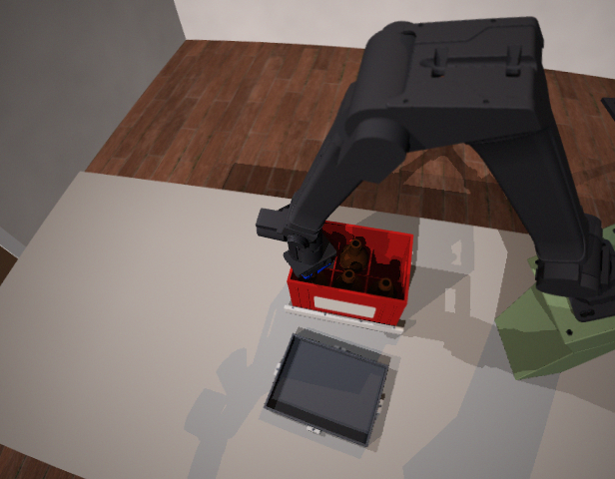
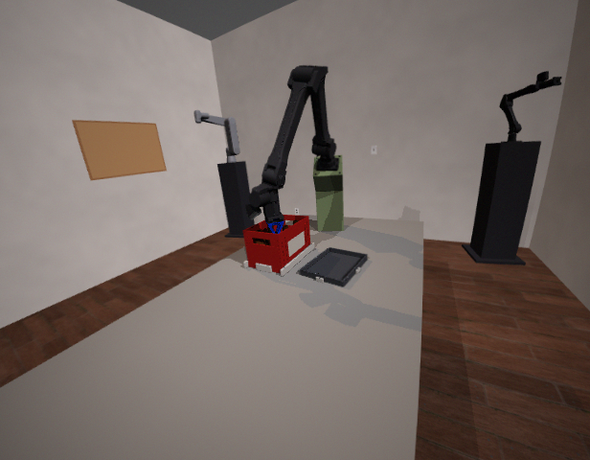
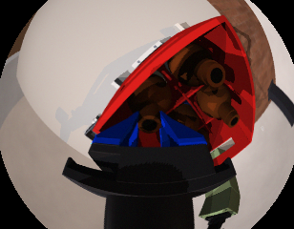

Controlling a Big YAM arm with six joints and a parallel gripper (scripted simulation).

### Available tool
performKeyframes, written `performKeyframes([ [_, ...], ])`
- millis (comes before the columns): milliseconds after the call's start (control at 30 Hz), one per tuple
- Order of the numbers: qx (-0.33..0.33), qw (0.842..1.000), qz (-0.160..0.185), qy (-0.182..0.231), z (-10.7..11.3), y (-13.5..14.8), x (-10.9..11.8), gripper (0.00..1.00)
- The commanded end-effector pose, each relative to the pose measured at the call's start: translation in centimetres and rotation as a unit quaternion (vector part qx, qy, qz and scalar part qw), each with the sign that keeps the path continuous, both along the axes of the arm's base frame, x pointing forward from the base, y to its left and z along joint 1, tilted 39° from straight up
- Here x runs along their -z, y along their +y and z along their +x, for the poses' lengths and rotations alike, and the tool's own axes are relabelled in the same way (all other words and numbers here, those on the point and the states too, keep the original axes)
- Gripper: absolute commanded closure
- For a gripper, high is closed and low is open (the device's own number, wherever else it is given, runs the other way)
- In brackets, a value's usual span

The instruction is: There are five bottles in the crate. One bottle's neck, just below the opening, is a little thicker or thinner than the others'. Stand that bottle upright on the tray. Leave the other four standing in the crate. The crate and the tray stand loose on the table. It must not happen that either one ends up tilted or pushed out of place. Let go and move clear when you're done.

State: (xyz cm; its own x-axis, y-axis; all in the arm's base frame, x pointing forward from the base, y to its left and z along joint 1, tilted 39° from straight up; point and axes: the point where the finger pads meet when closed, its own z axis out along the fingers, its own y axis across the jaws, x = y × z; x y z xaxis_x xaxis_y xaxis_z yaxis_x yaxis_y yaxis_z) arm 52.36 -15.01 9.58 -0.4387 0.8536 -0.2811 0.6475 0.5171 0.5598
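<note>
A red crate (image 1: 358,274) stands on the table and holds brown bottles in its cells; three necks show in the top view, one of them at the back middle (image 1: 354,245). My gripper (image 1: 311,271) reaches down into the crate's front left cell. In the wrist view its blue fingers are shut on the neck of a brown bottle (image 3: 149,122), which stands in the crate. Other bottle mouths (image 3: 214,75) show beyond it. The dark tray (image 1: 328,390) lies in front of the crate with nothing on it.
The arm's green base block (image 1: 565,314) stands at the table's right. The crate (image 2: 277,242) and the tray (image 2: 333,265) sit close together, with a narrow gap between them. The arm's links lean over the crate from the right.
</note>
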Motion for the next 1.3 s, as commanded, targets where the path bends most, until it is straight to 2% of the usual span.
performKeyframes([
  [0,0.004,1.0,-0.004,-0.011,-0.2,-0.6,-1.7,1.0],
  [1267,0.001,1.0,-0.005,-0.008,-2.9,-0.7,-3.7,1.0],
])
